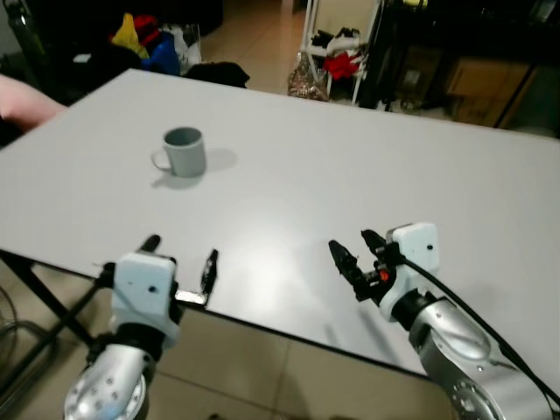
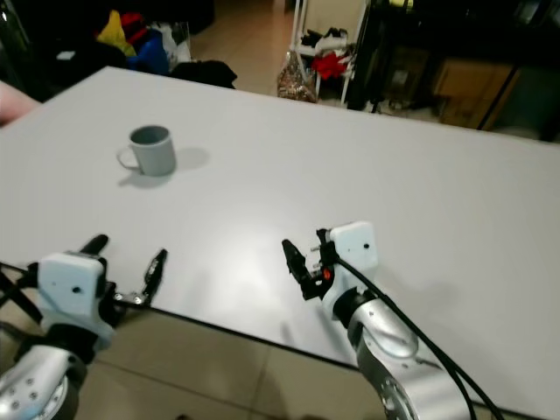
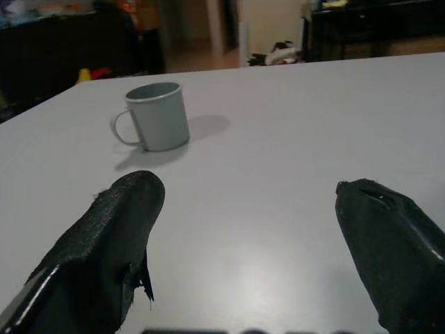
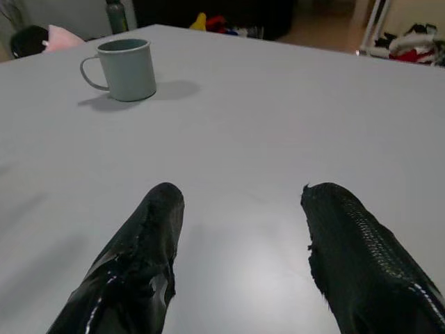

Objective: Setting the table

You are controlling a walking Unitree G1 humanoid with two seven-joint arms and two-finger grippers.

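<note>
Here, mug (image 1: 185,151) on white table (image 1: 350,166)

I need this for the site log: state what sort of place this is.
Probably a lived-in home, in a dining or living area. A large white table holds a grey mug, a white rack of clothes stands behind it, and colourful belongings are piled on the tiled floor.

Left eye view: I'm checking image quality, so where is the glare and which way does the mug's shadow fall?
Left eye view: soft glare on the table between the grippers; the mug casts its shadow toward the robot's right. Left wrist view: fingers blurred, mug sharp.
</note>
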